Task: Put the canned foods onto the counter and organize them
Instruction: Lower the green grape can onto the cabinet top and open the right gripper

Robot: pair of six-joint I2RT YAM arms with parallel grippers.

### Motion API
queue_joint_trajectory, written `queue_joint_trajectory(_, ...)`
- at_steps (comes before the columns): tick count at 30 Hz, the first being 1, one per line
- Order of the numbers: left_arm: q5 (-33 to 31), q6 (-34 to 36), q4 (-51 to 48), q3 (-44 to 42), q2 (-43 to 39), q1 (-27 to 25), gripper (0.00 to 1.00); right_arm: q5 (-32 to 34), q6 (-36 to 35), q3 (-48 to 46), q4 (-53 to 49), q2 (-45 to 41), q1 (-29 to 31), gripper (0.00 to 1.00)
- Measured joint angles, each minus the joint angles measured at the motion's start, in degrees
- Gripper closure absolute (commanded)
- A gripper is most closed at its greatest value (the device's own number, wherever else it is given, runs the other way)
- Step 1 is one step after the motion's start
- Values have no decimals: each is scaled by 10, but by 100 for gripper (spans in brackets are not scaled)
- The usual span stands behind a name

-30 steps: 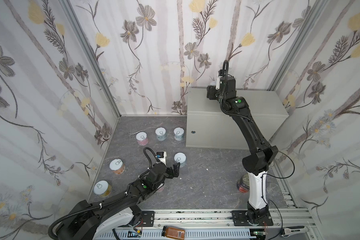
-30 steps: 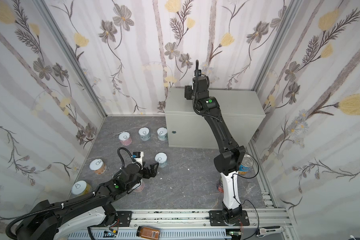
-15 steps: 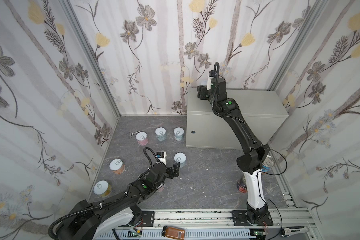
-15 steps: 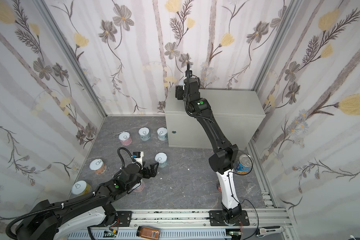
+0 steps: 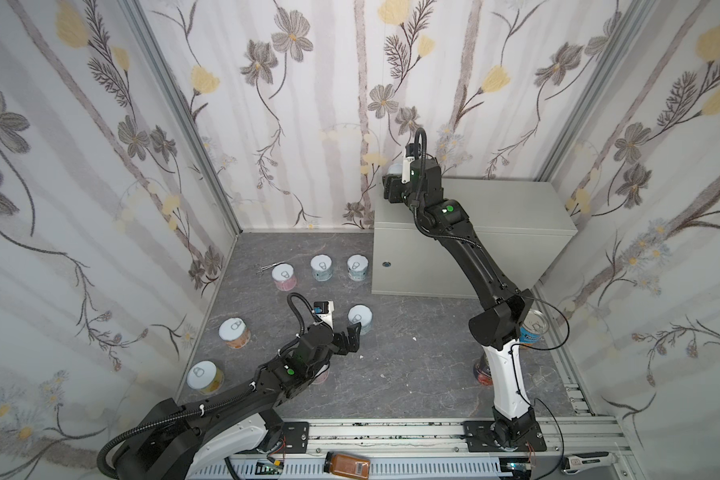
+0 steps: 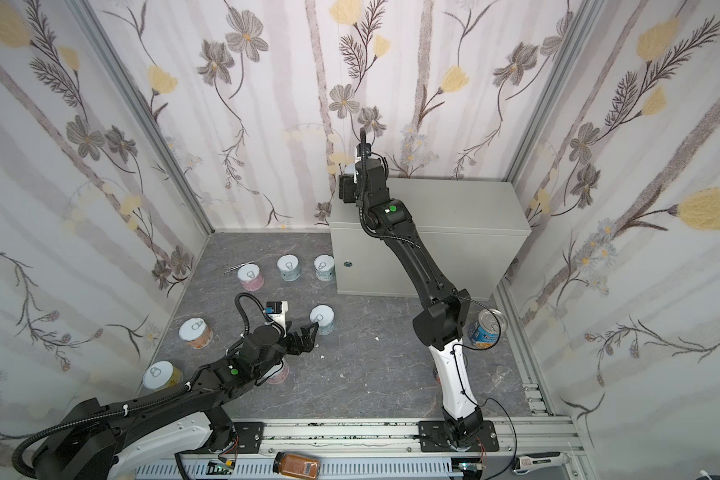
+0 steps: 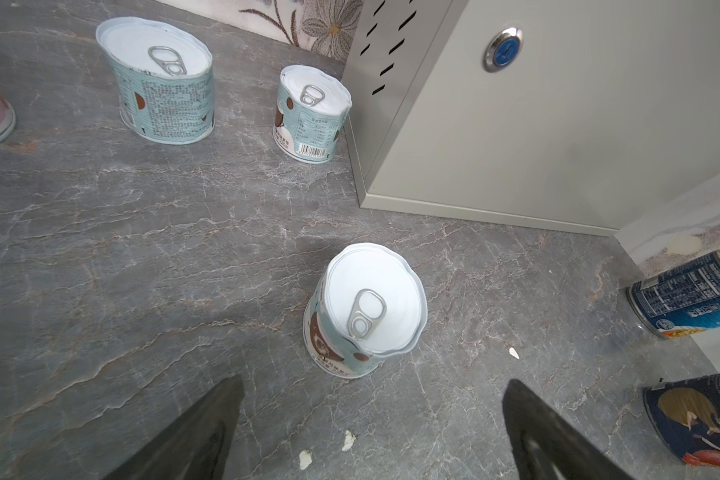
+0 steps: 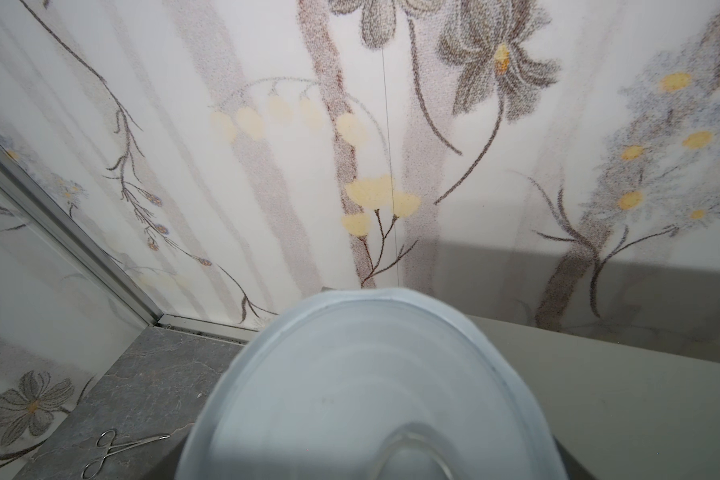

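I have the right claw [image 5: 393, 188] clamped on a pale tin [image 8: 371, 395]. Its lid fills the lower middle of the right wrist view, with the pull-tab just showing at the picture's edge. In both top views the claw is at the back corner of the bench [image 5: 516, 208], on the bench top's left side and close to the flowered wall [image 5: 350, 104]. I cannot tell whether the tin's base touches the bench top or hangs just above it.

My left claw [image 5: 351, 340] is spread wide and holds nothing. It hangs low over the dark marbled floor [image 5: 412, 374], with a teal tin [image 7: 371, 316] upright just ahead of the fingertips and not touching them.

The other tins are all on the floor:
- **By the bench front:** a second teal tin [image 5: 321, 267] and a third teal tin [image 5: 357, 267] stand side by side, the third nearest the corner below the round lock [image 5: 386, 264].
- **Left of that pair:** a pink tin [image 5: 284, 277] stands upright, with forceps [image 5: 269, 267] lying just beyond it.
- **Toward the left wall:** a peach tin [image 5: 233, 332] and a yellow tin [image 5: 204, 376] stand well apart from the bench.
- **Under the left arm:** a half-hidden tin [image 6: 278, 374] with a pinkish label.
- **On the right:** the taller blue tin [image 6: 487, 330] stands upright beside the right arm's elbow, and the dark tomato tin [image 7: 699, 419] is near that arm's base, mostly hidden in the top views.

An amber jar [image 5: 347, 462] lies on its side on the front rail — off the floor entirely.
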Motion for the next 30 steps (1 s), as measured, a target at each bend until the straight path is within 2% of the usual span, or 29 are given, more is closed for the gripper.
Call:
queue_joint_trajectory(15,0,0,0,1,-8,-1,0,10,-4,0,12,6,0,6)
queue_joint_trajectory(21,0,0,0,0,-10,-1,0,6,-4,0,15,8,0,0)
queue_joint_trajectory(30,-6,0,0,0,-13,-2,0,-22,-11,0,10,-23,2,0)
